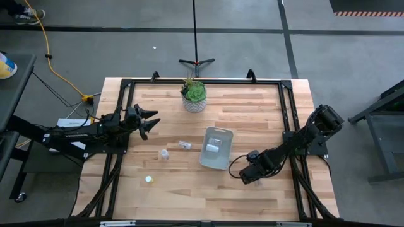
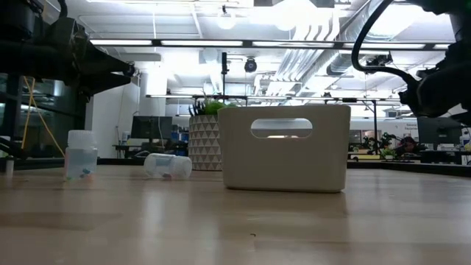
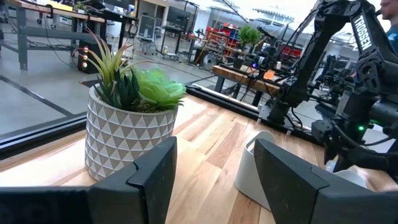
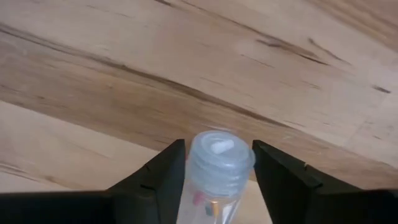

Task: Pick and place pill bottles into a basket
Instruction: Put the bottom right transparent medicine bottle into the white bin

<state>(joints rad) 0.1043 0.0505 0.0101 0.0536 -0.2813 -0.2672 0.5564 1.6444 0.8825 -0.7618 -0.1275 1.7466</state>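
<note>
The pale basket (image 1: 222,161) stands mid-table, with two pill bottles (image 1: 213,146) inside it. One bottle (image 1: 184,145) lies on its side left of the basket, and another (image 1: 165,154) stands upright beside it. Both also show in the low view, the lying one (image 2: 168,165) and the upright one (image 2: 81,154). My right gripper (image 1: 247,175) is right of the basket's near end, closing on a white-capped pill bottle (image 4: 219,163). My left gripper (image 1: 150,121) is open and empty at the table's left, above the table and facing the plant. My right gripper has the pill bottle between its two fingers, at and just below the white cap (image 4: 219,155). One finger (image 4: 163,180) lies on each side of it. The fingers slant down toward the table. The bottle's lower part is out of the picture.
A green plant in a white patterned pot (image 1: 194,96) stands at the far middle of the table. A small yellow-topped thing (image 1: 149,180) sits near the front left. A black frame (image 1: 126,85) runs round the table edge. Bare wood lies in front of the basket.
</note>
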